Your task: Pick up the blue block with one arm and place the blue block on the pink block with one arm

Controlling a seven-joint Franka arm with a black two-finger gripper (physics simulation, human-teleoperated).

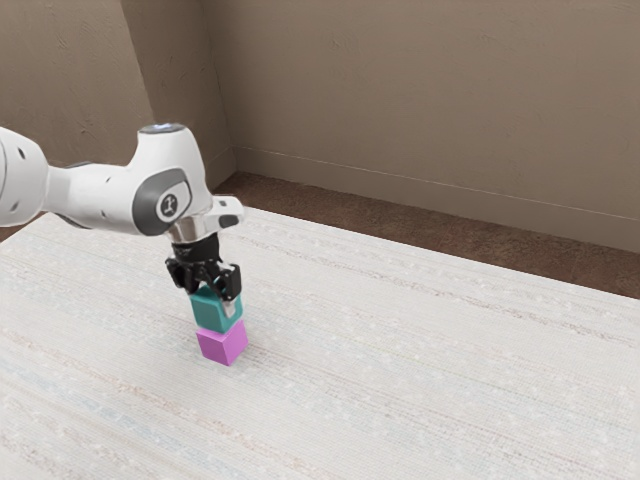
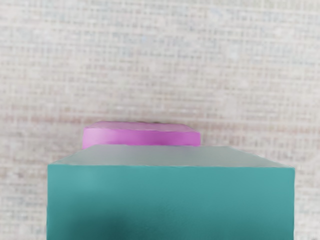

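Since my gripper (image 1: pixel 214 288) is clamped on the blue block (image 1: pixel 214 312) from two sides and that block sits straight under the hand, right over the pink block (image 1: pixel 222 344) and seemingly touching its top, I reckon all that's left is letting go.

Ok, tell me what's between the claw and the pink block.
The blue block, gripped by the claw, resting on the pink block; exterior view shows it.
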